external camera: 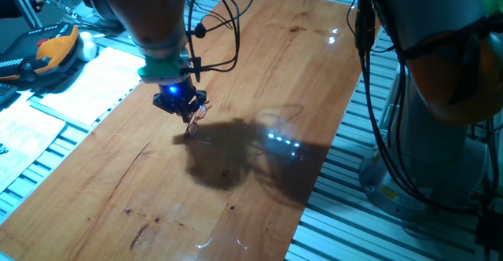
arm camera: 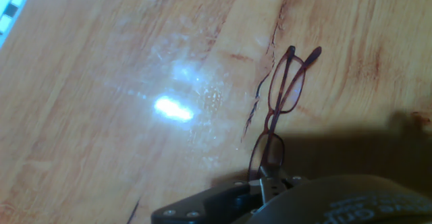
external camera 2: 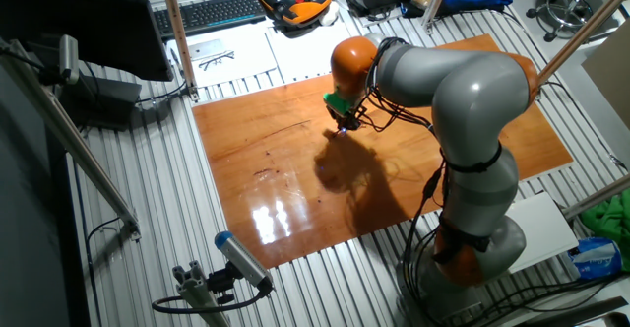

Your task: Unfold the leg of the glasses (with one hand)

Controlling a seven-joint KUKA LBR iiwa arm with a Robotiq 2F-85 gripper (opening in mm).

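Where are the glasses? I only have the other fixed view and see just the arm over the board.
Observer: In the claw. The hand view shows it pinching one end of the glasses.
Operator: Lifted or lying flat?
Observer: One fixed view shows them hanging below the claw, lower tip near the wooden table. I can't tell if it touches.
Operator: Frame intact?
Observer: The hand view shows both lenses in line, stretching away from the claw.

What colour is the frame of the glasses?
Reddish-brown, thin frame; the glasses show best in the hand view.
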